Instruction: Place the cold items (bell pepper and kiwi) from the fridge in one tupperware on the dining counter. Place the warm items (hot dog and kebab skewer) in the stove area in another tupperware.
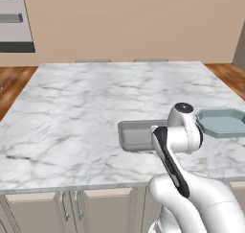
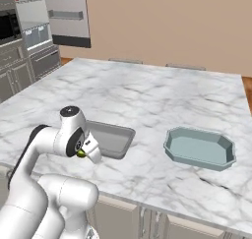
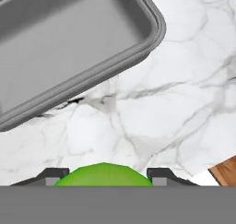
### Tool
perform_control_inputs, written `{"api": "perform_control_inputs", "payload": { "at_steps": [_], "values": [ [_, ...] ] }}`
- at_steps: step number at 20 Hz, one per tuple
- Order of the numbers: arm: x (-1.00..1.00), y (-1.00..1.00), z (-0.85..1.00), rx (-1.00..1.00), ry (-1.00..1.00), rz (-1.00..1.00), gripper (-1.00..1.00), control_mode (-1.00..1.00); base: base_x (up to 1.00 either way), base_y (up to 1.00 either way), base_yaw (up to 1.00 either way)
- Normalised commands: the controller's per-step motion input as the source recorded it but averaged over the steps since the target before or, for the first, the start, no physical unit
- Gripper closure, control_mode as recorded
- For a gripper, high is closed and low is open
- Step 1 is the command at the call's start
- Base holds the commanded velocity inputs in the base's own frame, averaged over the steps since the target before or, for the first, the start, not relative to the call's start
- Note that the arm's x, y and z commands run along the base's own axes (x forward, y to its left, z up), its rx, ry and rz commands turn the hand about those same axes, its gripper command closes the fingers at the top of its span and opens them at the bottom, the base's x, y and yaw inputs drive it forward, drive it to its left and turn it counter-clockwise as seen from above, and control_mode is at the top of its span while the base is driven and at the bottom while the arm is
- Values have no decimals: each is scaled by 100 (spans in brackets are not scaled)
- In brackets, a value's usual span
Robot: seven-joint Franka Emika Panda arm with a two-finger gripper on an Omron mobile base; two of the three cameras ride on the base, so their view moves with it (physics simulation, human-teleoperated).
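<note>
Gripping bell pepper (image 3: 104,174) (smooth, green)

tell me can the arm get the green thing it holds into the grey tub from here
Probably yes. The gripper holds the green item beside the grey tub, just short of its near rim. The tub looks empty and nothing stands between them on the counter.

Polished veined marble counter (image 1: 86,107), matt grey metal-look tray (image 3: 69,38), smooth teal plastic tupperware (image 2: 199,148)
</note>
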Motion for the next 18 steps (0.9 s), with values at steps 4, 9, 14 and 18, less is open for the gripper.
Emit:
{"api": "perform_control_inputs", "payload": {
  "at_steps": [4,9,14,18],
  "values": [
    [100,0,1,0,6,2,100,-100,0,0,0],
    [100,0,19,0,32,12,100,-100,0,0,0],
    [100,0,2,0,33,15,100,-100,0,0,0],
    [100,0,-72,-1,7,8,100,-100,0,0,0]
  ]
}}
